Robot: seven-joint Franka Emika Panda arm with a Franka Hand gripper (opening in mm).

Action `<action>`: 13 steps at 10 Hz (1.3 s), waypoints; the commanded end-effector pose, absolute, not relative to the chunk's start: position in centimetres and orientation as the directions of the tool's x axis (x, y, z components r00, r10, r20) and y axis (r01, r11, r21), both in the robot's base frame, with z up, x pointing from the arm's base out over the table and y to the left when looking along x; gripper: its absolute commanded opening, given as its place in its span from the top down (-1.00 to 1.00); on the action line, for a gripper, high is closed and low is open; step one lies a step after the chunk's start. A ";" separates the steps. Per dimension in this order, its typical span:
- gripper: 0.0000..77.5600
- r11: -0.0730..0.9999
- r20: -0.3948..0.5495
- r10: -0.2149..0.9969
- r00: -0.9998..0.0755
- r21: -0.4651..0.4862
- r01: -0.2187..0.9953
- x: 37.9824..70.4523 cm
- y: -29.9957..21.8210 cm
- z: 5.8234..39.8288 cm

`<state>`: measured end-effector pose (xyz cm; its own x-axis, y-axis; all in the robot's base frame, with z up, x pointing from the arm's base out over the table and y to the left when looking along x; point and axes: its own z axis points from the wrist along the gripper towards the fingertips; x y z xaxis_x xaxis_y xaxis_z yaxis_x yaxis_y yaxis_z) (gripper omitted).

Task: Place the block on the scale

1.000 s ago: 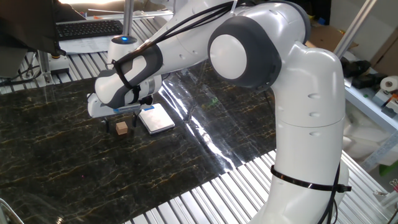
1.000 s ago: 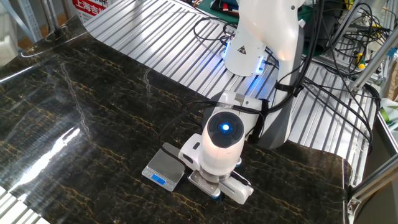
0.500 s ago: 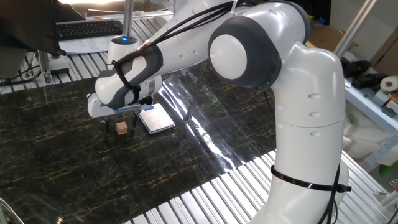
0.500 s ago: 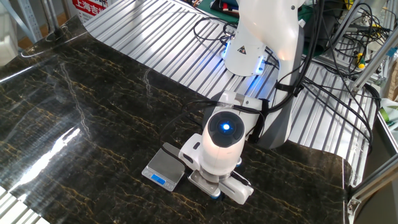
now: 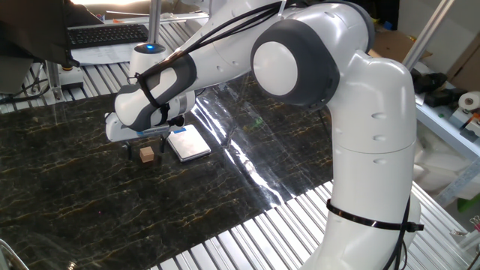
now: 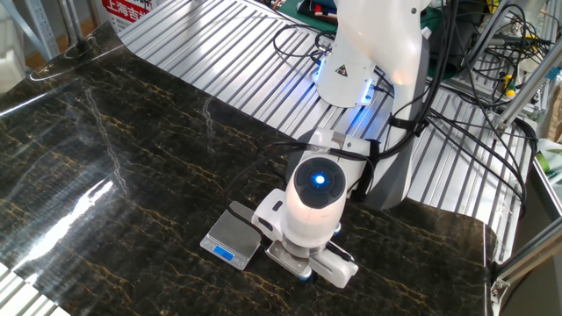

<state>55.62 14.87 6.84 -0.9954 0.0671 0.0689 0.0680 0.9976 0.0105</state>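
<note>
The block [image 5: 147, 154], a tiny brown wooden cube, rests on the dark marble tabletop just left of the scale [image 5: 187, 142], a small flat silver-white square. My gripper [image 5: 144, 145] hangs low directly over the block, with its fingers spread to either side of it and not closed on it. In the other fixed view the scale [image 6: 233, 237] shows with its blue display strip at the near edge. There the arm's wrist hides the block and the fingers, so only the hand's body [image 6: 312, 262] shows to the right of the scale.
The marble mat [image 5: 90, 202] is bordered by ribbed metal table [image 5: 247, 240]. A keyboard [image 5: 109, 34] lies at the back. Cables [image 6: 457, 132] trail around the arm's base [image 6: 351, 79].
</note>
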 end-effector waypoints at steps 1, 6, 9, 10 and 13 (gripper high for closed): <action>-1.00 0.998 0.066 0.062 -0.996 0.007 0.063 55.7 14.9 7.0; -1.00 0.998 0.065 0.062 -0.996 0.006 0.063 55.8 14.8 6.9; -1.00 0.998 0.065 0.056 -0.996 0.008 0.057 55.8 14.7 6.9; -1.00 0.999 0.066 0.050 -0.997 0.010 0.051 55.8 14.7 6.9; -1.00 0.999 0.066 0.045 -0.997 0.007 0.046 55.8 14.7 6.9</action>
